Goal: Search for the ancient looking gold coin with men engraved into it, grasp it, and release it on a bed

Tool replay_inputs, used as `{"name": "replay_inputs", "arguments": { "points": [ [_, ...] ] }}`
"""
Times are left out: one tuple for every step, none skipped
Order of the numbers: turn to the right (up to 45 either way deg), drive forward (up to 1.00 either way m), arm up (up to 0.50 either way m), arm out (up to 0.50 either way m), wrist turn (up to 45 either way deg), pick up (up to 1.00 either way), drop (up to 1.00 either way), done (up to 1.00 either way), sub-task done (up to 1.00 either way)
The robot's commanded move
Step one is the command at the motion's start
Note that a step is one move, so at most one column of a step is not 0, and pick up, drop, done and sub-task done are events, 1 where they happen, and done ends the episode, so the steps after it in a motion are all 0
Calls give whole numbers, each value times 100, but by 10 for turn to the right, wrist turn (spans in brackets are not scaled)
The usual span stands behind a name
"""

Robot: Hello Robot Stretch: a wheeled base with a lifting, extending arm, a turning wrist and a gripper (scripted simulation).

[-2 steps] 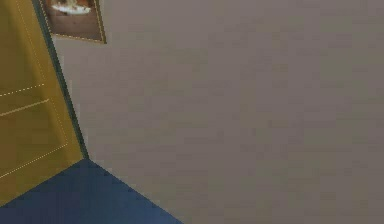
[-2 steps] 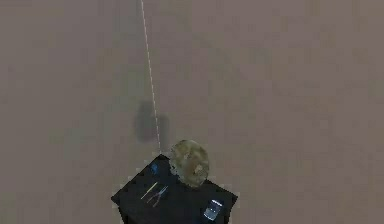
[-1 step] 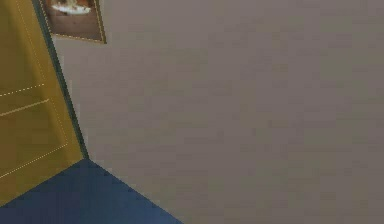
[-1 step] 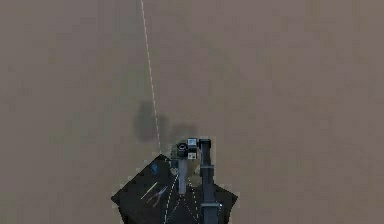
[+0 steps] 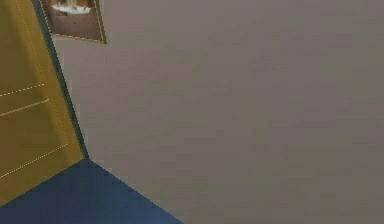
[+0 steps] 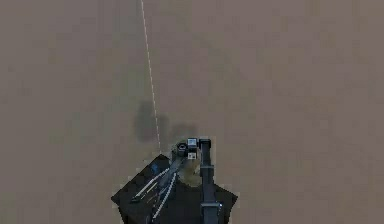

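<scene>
While the base stands nosed into a corner, progress reads as early at best. Of 3 steps (find, grasp, release on a bed), none can be marked done from what shows.

At the end of the arm [image 6: 207, 190] sits the gripper [image 6: 150, 192]. Its 2 thin fingers slant down-left across a dark flat shape [image 6: 125, 198] at the bottom edge.

Jaws: cannot tell whether they are apart or together. Nor can I tell whether anything is held, since the dark shape lies behind the far end.

Gold coin: cannot place it. A small dull olive patch [image 6: 186, 166] sits by the gripper's body, too small to name.

Bed: yet to be reached, by my judgement, so the search and the carry are both likely ahead.

Forward view supplies the room's bearings:
- yellow door [image 5: 30, 90] at the left
- framed picture [image 5: 75, 18] beside its top
- plain grey-brown wall [image 5: 250, 110]
- wedge of blue floor [image 5: 80, 200] below

Arm side view supplies the working end: arm, gripper and dark shape, set against a brown wall crossed by 1 thin pale upright line [image 6: 150, 80].
</scene>
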Motion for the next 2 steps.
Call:
{"name": "replay_inputs", "arguments": {
  "points": [
    [0, 0, 0, 0, 450, 0, 0, 0, 0],
    [0, 0, 0, 0, 450, 0, 0, 0, 0]
  ]
}}
